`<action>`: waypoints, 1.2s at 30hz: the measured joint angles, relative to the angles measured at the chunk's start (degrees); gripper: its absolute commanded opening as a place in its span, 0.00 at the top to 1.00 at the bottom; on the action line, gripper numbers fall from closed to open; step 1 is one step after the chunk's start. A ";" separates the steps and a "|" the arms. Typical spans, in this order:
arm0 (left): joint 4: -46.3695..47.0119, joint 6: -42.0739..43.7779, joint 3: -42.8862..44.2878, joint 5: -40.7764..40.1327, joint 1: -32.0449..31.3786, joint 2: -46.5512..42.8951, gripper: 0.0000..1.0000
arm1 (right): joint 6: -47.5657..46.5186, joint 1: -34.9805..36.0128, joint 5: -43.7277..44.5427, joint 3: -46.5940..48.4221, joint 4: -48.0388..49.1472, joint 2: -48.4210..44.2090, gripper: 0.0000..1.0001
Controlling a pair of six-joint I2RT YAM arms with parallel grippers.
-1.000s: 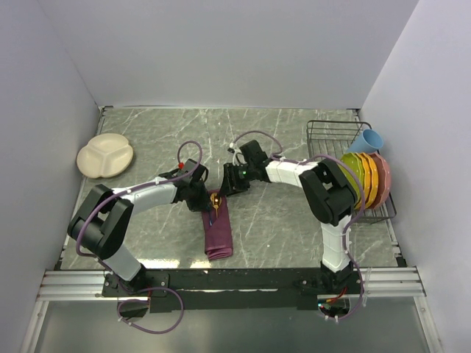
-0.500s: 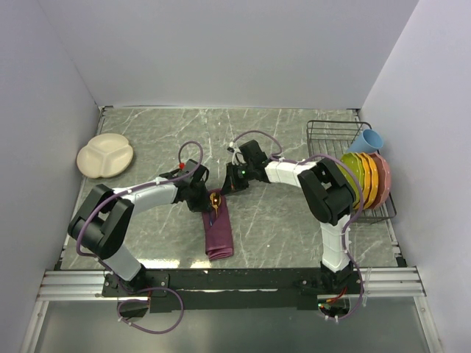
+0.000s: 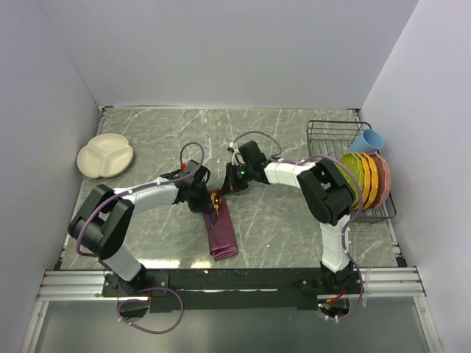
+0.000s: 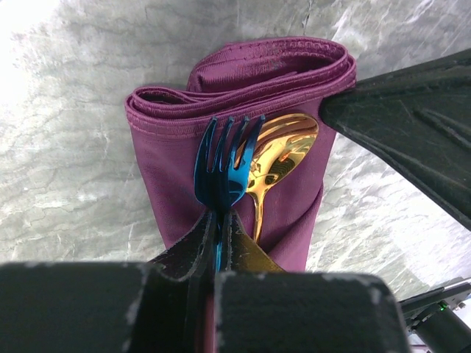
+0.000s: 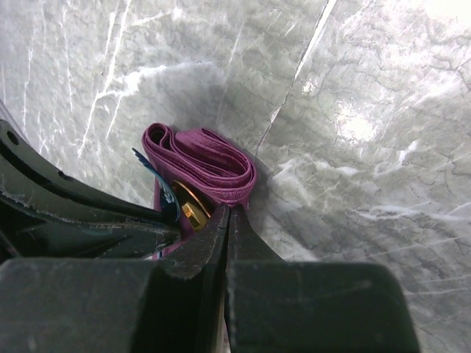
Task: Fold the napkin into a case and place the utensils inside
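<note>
Overhead and wrist views of the two arms meeting over the case (image 3: pixel 221 234), a long narrow maroon-purple strip lying flat on the grey marbled desk (image 3: pixel 280 228). The left claw (image 4: pixel 218 218) has its jaws closed on the handle of the blue fork (image 4: pixel 223 165). The tines lie on the cloth just ahead of the fingertips and point at the folded end at the top of the left-wrist view. The gold-orange spoon (image 4: pixel 283 149) lies touching the fork on its right, bowl upward on the same cloth. Its handle runs back under the claw, and whether it too is gripped cannot be told. The right claw (image 5: pixel 227 211) has its jaws pressed together, tips touching the edge of the case beside the spoon bowl — whether cloth is caught between them cannot be made out. In the left-wrist view one of its fingers (image 4: pixel 412 118) touches the cloth's upper right corner. Overhead, the two claws stand just beside each other at the end of the strip farther from the arm bases. Well apart from them are a cream divided plate (image 3: pixel 105 155) at far left and, at right, a wire rack (image 3: pixel 333 123) of coloured plates (image 3: pixel 366 176) with a blue cup (image 3: pixel 367 139)
</note>
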 measured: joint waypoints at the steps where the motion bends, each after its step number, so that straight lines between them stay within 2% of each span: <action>1: 0.00 0.00 -0.04 0.09 -0.02 -0.02 0.92 | 0.15 0.04 0.15 -0.04 0.02 0.00 1.00; 4: -0.02 -0.02 -0.09 0.28 -0.04 -0.02 0.87 | 0.57 0.11 0.37 -0.07 0.02 0.00 1.00; 9: -0.22 -0.04 -0.15 0.48 -0.13 -0.02 0.85 | 0.98 0.15 0.59 -0.07 0.04 0.00 1.00; 16: -1.66 0.09 -0.15 0.44 -0.35 -0.79 0.60 | 1.18 0.17 0.59 -0.07 0.11 0.00 1.00; 24: -7.32 1.49 1.03 0.11 0.90 -5.03 0.52 | 1.22 0.15 1.95 -0.17 0.90 -0.02 1.00; 27: -8.20 3.02 2.10 0.04 3.85 -7.50 0.42 | 1.27 -0.09 2.93 -0.72 1.25 -0.13 1.00; 28: -8.28 3.72 2.54 0.04 4.98 -8.15 0.35 | 1.40 -0.26 3.30 -0.96 1.27 -0.26 1.00; 30: -8.39 6.03 3.89 0.24 8.15 -9.33 0.27 | 1.49 -0.92 4.15 -1.46 1.20 -0.61 1.00; 31: -8.39 7.17 4.61 0.59 9.75 -9.60 0.14 | 1.53 -1.31 4.70 -1.70 1.25 -0.87 1.00; 33: -8.22 9.88 6.03 1.60 13.53 -9.73 0.03 | 1.64 -2.21 5.86 -2.14 1.11 -1.53 1.00; 36: -8.02 14.43 7.74 3.43 19.52 -9.55 0.01 | 1.62 -4.04 8.28 -2.84 0.81 -2.67 1.00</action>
